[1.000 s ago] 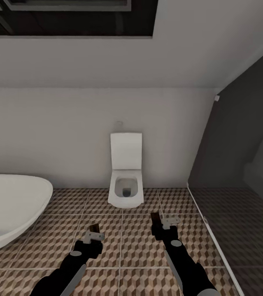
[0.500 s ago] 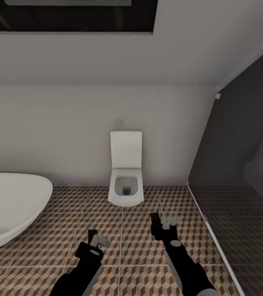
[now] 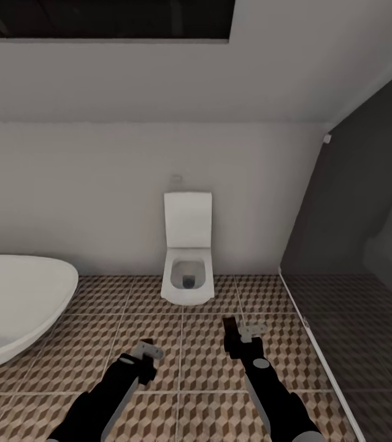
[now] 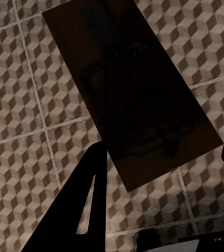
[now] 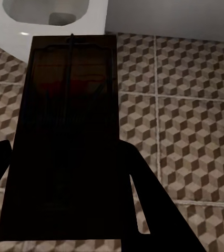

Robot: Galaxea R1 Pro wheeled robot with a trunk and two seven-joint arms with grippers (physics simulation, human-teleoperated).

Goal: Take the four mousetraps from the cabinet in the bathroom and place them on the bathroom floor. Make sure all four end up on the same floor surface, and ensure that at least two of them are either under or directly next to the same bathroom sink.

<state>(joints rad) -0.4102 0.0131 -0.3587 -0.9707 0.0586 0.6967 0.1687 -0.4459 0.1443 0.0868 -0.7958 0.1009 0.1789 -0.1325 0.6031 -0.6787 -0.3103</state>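
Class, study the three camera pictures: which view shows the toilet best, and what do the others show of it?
The head view: the whole toilet stands against the wall, lid raised. The right wrist view catches just part of its bowl beyond the held mousetrap. The left wrist view looks at floor tiles.

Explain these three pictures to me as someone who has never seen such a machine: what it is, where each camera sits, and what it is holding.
This is a simulated wheeled robot with two black arms. The head view looks down over both arms at the brown cube-patterned tiled floor, the white square toilet and the white oval bathtub. The other two cameras sit near each wrist, looking along the fingers. The left gripper holds a flat dark brown wooden mousetrap; the right gripper holds another mousetrap, near the toilet. Both traps are held above the tiles.
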